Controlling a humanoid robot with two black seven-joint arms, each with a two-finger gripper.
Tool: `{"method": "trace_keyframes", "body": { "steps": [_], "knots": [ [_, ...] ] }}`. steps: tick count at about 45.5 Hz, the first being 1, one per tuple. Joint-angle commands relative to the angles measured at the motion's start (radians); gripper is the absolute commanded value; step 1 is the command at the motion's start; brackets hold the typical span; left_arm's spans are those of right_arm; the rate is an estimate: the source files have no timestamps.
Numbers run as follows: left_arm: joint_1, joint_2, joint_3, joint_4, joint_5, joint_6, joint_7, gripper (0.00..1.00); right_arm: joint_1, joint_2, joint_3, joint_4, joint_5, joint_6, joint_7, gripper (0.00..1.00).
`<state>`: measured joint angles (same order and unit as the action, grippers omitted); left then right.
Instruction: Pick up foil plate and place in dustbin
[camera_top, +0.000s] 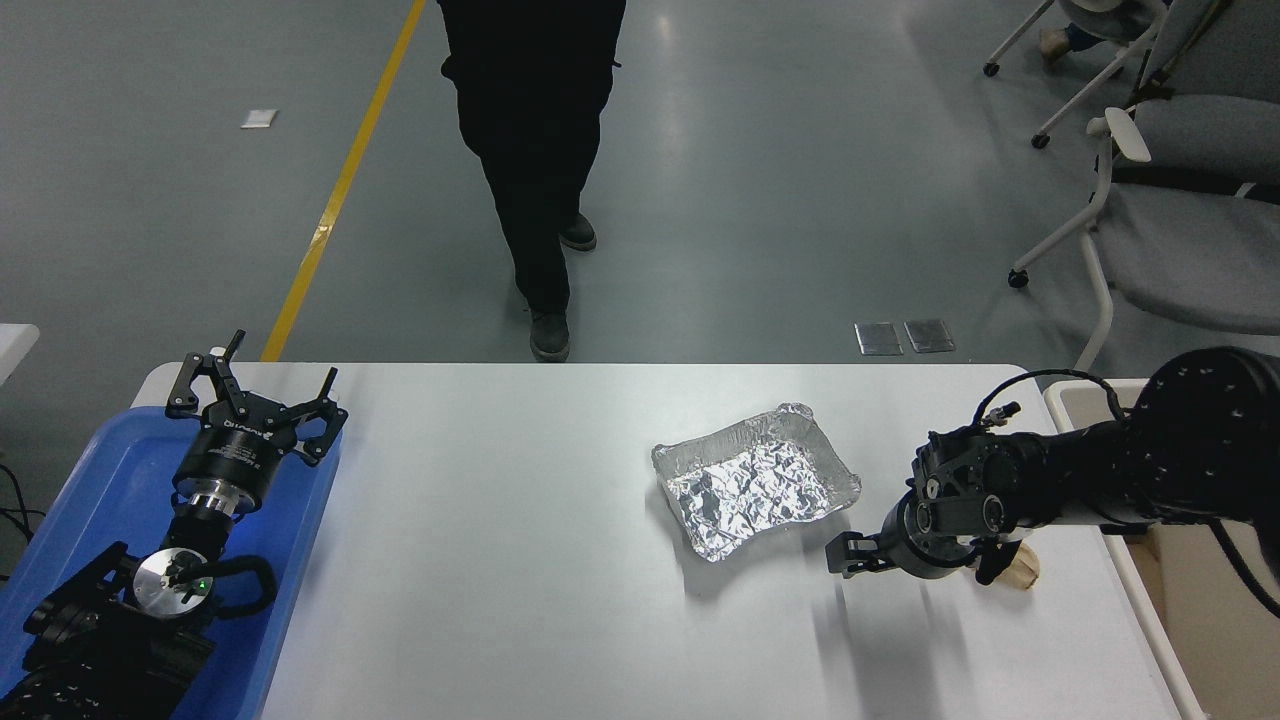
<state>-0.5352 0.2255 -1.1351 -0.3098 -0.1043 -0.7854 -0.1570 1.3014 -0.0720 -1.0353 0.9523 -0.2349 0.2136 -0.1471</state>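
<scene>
The foil plate (755, 485) is a crinkled silver tray lying flat on the white table (520, 560), right of the middle. My right gripper (838, 555) hangs low over the table just off the plate's near right corner, clear of it. It points down, and its fingers look open and empty. The dustbin (1215, 620) is cream-beige and stands off the table's right edge, partly behind my right arm. My left gripper (255, 385) is parked open over the blue tray at the lower left.
A small crumpled brown paper ball (1022, 570) lies just behind my right wrist, partly hidden. The blue tray (90, 480) lies under the left arm. A person in black (535, 150) walks close to the table's far edge. Grey chairs (1190, 200) stand at the upper right.
</scene>
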Motion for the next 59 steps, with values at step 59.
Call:
{"method": "trace_keyframes", "body": {
  "steps": [59],
  "knots": [
    [0.000, 0.000, 0.003, 0.000, 0.002, 0.000, 0.004, 0.99, 0.944, -0.313, 0.001, 0.299, 0.175, 0.494, 0.001, 0.99]
  ]
}}
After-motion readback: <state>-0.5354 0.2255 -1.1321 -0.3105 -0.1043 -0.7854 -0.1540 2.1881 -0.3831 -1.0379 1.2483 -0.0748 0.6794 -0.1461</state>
